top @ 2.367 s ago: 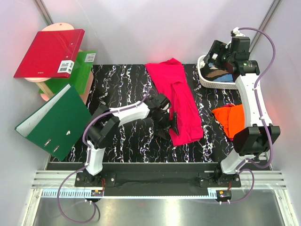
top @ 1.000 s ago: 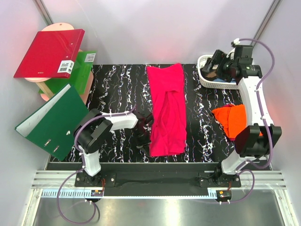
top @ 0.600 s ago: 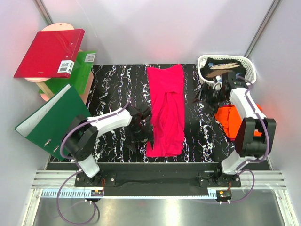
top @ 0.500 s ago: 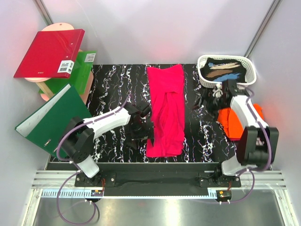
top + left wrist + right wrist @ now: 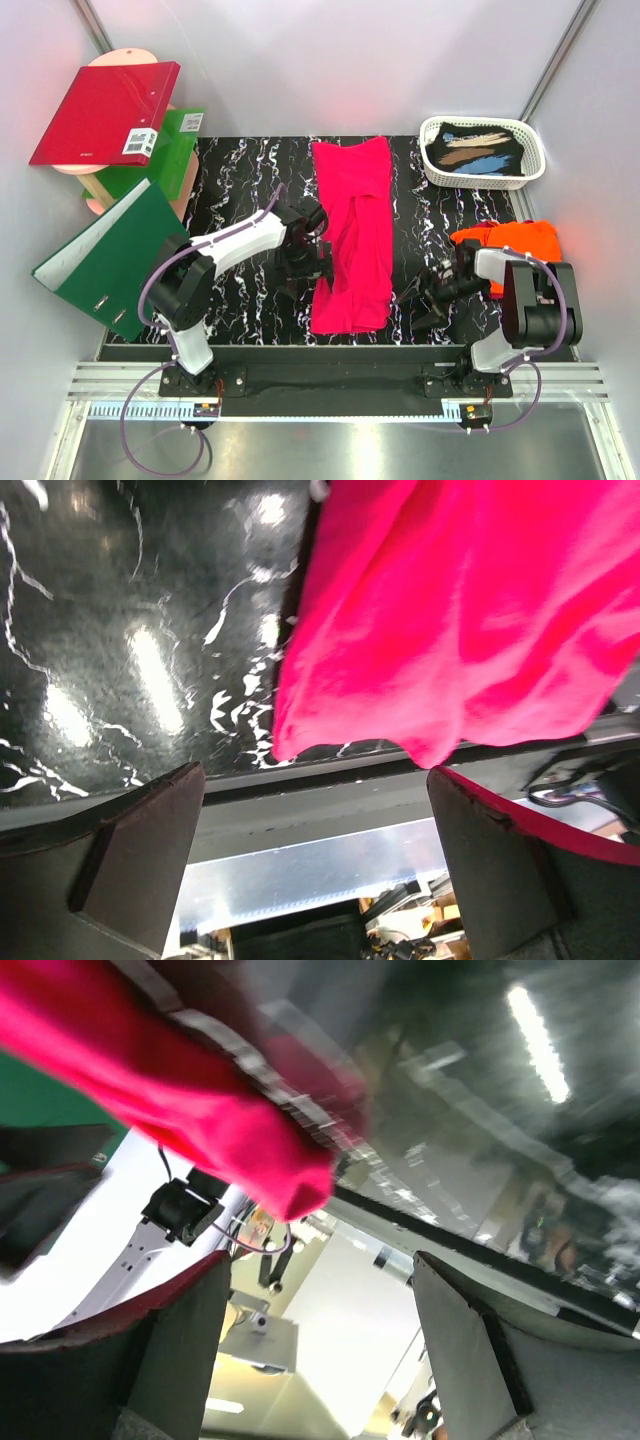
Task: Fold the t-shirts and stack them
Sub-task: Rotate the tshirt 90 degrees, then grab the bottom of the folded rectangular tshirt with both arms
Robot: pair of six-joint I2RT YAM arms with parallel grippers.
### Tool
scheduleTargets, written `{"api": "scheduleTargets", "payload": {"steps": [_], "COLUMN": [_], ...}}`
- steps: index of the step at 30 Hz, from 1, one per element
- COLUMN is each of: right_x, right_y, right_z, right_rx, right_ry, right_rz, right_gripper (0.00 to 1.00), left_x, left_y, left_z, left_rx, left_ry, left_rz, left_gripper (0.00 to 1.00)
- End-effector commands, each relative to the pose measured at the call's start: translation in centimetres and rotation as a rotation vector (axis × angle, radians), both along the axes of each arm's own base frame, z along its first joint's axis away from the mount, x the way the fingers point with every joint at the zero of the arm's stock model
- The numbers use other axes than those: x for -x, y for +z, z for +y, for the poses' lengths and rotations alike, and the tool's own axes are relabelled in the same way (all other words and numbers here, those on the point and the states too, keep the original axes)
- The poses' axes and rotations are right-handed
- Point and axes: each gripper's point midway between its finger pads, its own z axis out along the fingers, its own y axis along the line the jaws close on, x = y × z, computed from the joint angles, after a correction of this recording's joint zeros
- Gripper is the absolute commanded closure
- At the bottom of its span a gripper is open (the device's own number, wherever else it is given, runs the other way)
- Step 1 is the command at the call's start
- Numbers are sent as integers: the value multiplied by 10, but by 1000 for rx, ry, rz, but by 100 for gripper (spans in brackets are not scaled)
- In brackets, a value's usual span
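Pinching only the top layer could, in my judgement, pull open the lengthwise fold of the soft magenta-pink cloth t-shirt [image 5: 355, 235], or drag its near hem off the near edge of the black marbled table [image 5: 240, 180]. It lies mid-table as a long rumpled strip running far to near. The left gripper [image 5: 312, 262], jaws wide and empty, sits just beside its left side; the right gripper [image 5: 437, 297], also spread and empty, is near its right. A crumpled bright orange t-shirt [image 5: 505, 243] rests at the right edge.
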Motion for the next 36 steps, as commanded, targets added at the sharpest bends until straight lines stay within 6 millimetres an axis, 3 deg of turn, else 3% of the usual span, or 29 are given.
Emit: {"api": "scheduleTargets", "payload": {"steps": [1,6,12,15,16,17,18,23,29,30,32,36], "right_x": [-8,-12,4,12,13,17,23,55,76,80,87,81], "right_y": [-7,-25,-56,-61,-62,-61,-60,-56,-39,-38,-37,-25], "right_z": [6,6,45,59,60,62,60,36,28,27,26,26], "right_rx": [-28,30,33,34,33,21,23,149,151,152,147,152], "right_ry": [-18,-16,94,145,149,149,152,230,267,269,272,258], "right_rz": [0,37,126,157,165,183,214,285,321,323,324,242], "right_gripper": [19,20,28,45,76,94,100,100,80,73,71,1], "left_x": [-15,-12,-15,-19,-19,-22,-23,-31,-37,-37,-37,-30], "left_y": [17,14,20,21,21,23,25,30,32,32,30,23], "left_z": [-6,10,29,35,37,40,41,49,52,53,52,53], "left_rx": [57,54,64,72,71,71,77,76,75,73,72,73], "left_ry": [-12,12,57,75,81,91,95,113,118,116,112,92], "left_rz": [-46,-40,-60,-62,-61,-65,-69,-78,-78,-78,-68,-49], "left_gripper": [1,1,1,1,1,1,1,1,1,1,1,1]}}
